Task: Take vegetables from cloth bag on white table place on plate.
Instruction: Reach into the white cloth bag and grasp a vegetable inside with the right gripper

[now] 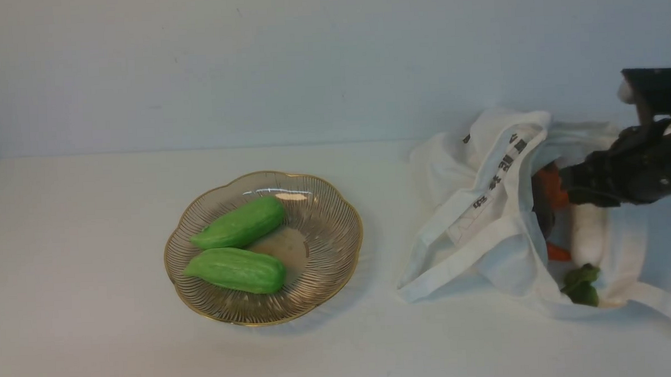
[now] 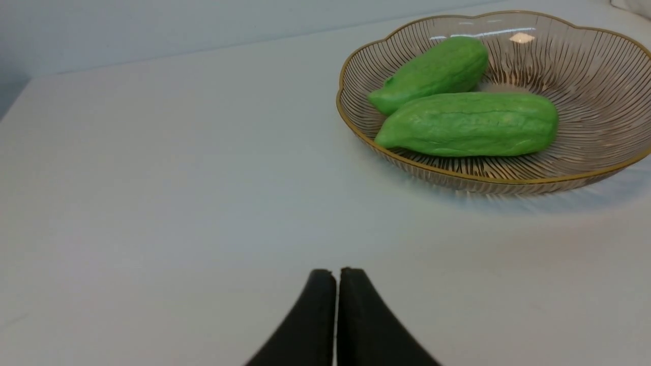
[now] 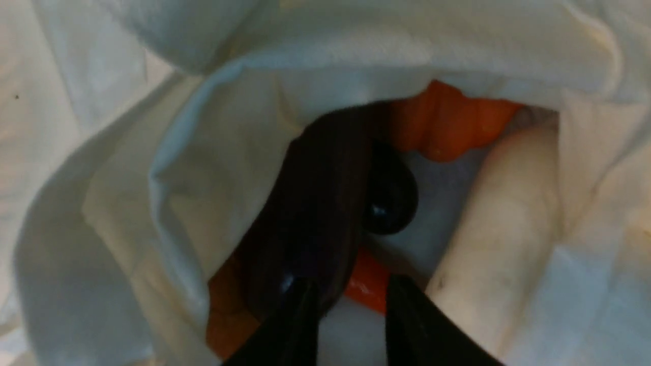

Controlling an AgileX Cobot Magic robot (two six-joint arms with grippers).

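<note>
1. The right hand (image 3: 351, 295) reaches into the mouth of the bag (image 1: 481, 206) at the right of the counter (image 1: 92, 247), fingers slightly spread and pinching nothing.
2. An eggplant (image 3: 315, 213) lies straight ahead, its long axis running away from the hand and deeper into the bag. Its near end lies beyond the fingers rather than sitting between the two.
3. A carrot (image 3: 447, 122) and the radish (image 3: 508, 229) lie just beside it, crowding any grasp.
4. The left hand (image 2: 335, 277), fingers pressed together, hovers near the plate (image 1: 316, 267) holding two green gourds (image 1: 242, 222), well apart from the bag. The pick likely falls to the right arm.
</note>
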